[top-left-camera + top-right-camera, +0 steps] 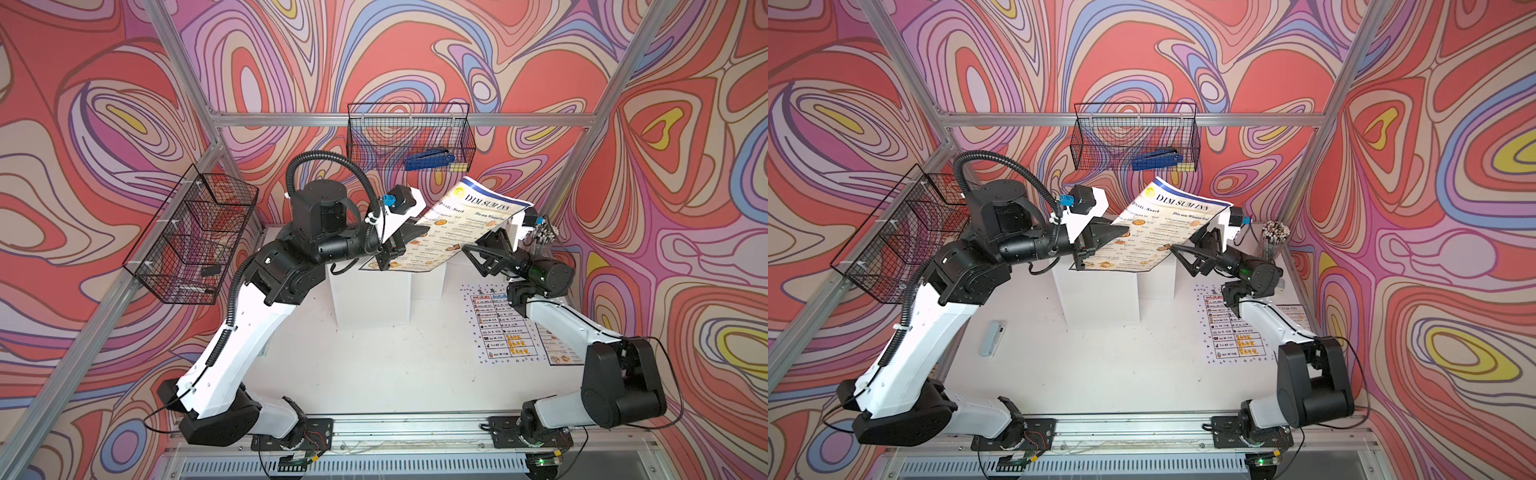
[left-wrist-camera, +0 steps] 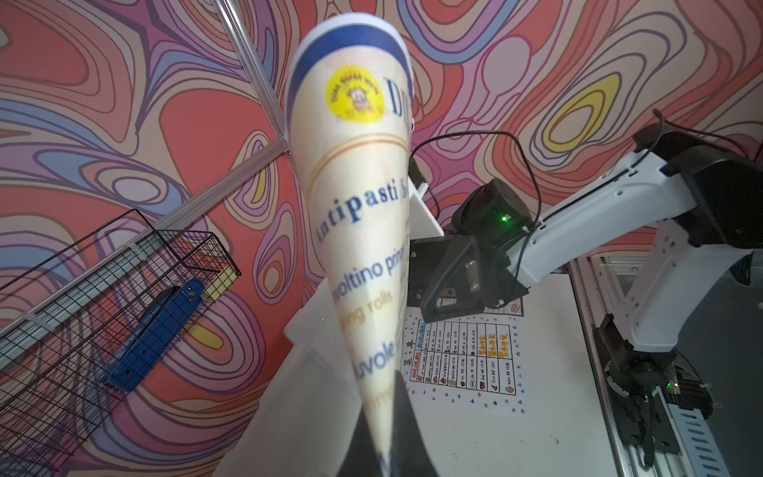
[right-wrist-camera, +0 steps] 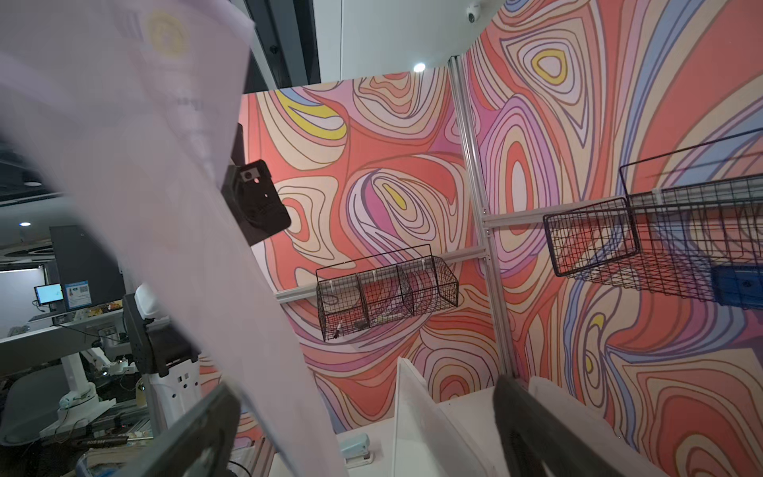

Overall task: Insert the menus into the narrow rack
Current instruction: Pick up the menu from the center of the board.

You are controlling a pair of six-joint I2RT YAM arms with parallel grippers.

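While the left gripper (image 1: 413, 232) clamps its edge, the DIM SUM INN menu (image 1: 461, 222) curls above the white rack (image 1: 372, 297).
Right gripper (image 1: 482, 245) gapes at the opposite edge, bare tabletop (image 1: 374, 374) in front of the rack; blue border, food photos.

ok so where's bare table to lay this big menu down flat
Bare table for the big menu: in front of the white rack, between the left arm and the white menu, up to the front rail. Crowded: the right side, where the white menu and a smaller menu lie under the right arm; a stapler sits by the left arm.
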